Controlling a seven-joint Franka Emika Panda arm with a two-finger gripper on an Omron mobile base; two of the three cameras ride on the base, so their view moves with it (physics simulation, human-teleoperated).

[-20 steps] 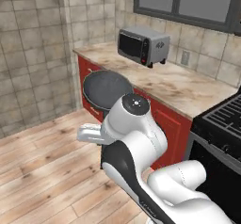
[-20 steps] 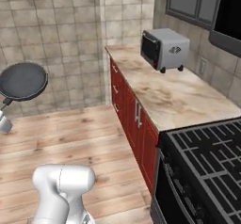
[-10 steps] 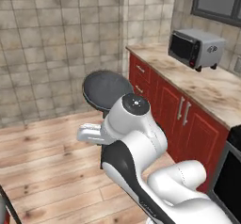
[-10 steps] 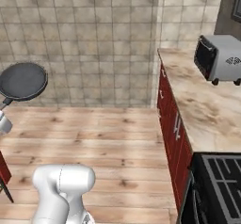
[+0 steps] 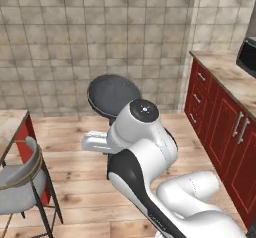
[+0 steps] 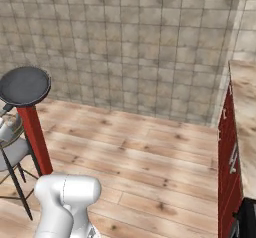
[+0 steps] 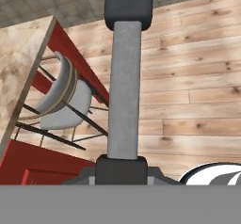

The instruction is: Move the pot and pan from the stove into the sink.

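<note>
Dark grey, the pan (image 5: 114,96) rides in the air over the wooden floor (image 6: 145,152), its handle (image 7: 124,89) running straight out from the gripper (image 7: 121,167), whose jaws are pressed together on the handle's near end. No sink is in sight — the arm is folded close above the base, pan out ahead by a stool (image 5: 20,187).

A dark grey pan (image 5: 114,95) with a pale grey handle (image 7: 124,91). Below it, a light wood-plank floor (image 6: 150,152). Behind it, a wall (image 5: 100,37) of mottled beige-grey tiles. Beside the pan — deep red cabinets (image 5: 220,132), a grey chair (image 5: 20,187).
</note>
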